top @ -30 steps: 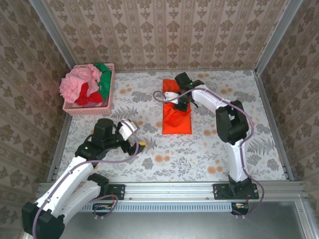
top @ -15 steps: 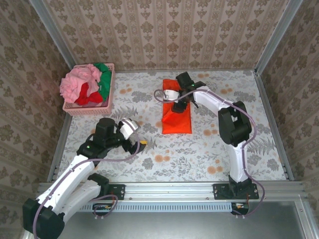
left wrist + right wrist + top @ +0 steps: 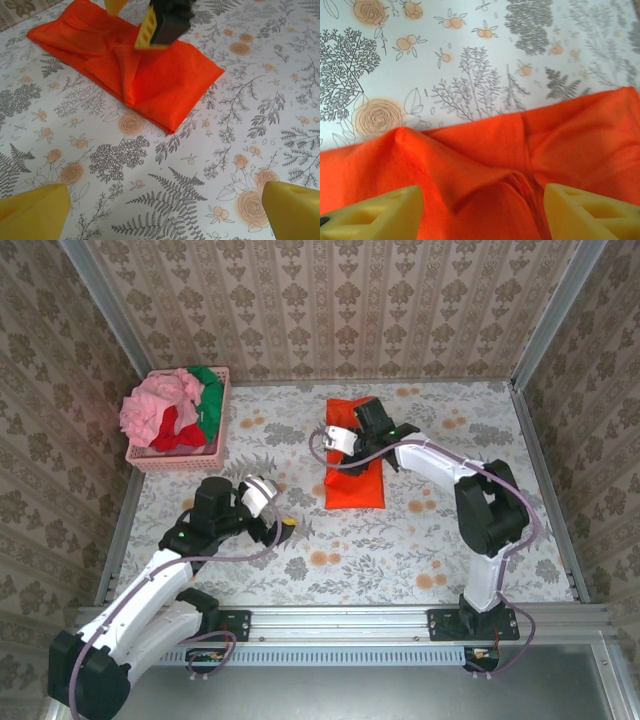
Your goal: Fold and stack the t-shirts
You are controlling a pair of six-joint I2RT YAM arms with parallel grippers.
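Orange t-shirt [image 3: 360, 490]: one item, folded into a long rectangle, lying flat on the table [image 3: 420, 550] just toward 12 o'clock from its centre, long axis running 12 to 6.

Right gripper [image 3: 351, 461]: placed over the 12 o'clock half of the orange t-shirt. In the right wrist view the right gripper [image 3: 480, 215] has its two yellow fingertips [image 3: 375, 212] spread wide, with cloth lying under the gap and nothing clamped between them. The tips do not press on the cloth. The orange t-shirt [image 3: 570, 140] shows a raised crease and a loose folded flap under the jaws.

Left gripper [image 3: 281, 528]: well above bare table at 8 o'clock from the orange t-shirt, apart from it. In the left wrist view the left gripper [image 3: 162, 215] has its yellow fingertips [image 3: 30, 210] wide apart and holds nothing. Ahead of it lie the orange t-shirt [image 3: 170, 85] and the right gripper [image 3: 131, 17] above the cloth.

Table: flat top, white covering printed with grey ferns and orange flowers.

Basket [image 3: 175, 462]: pink plastic lattice, at the 10 o'clock corner of the table, well apart from the orange t-shirt. Contents, heaped and unfolded:
- pink t-shirt [image 3: 158, 405], on top and spilling over the 9 o'clock rim
- red t-shirt [image 3: 176, 433], toward 6 o'clock
- green t-shirt [image 3: 211, 400], along the 3 o'clock side
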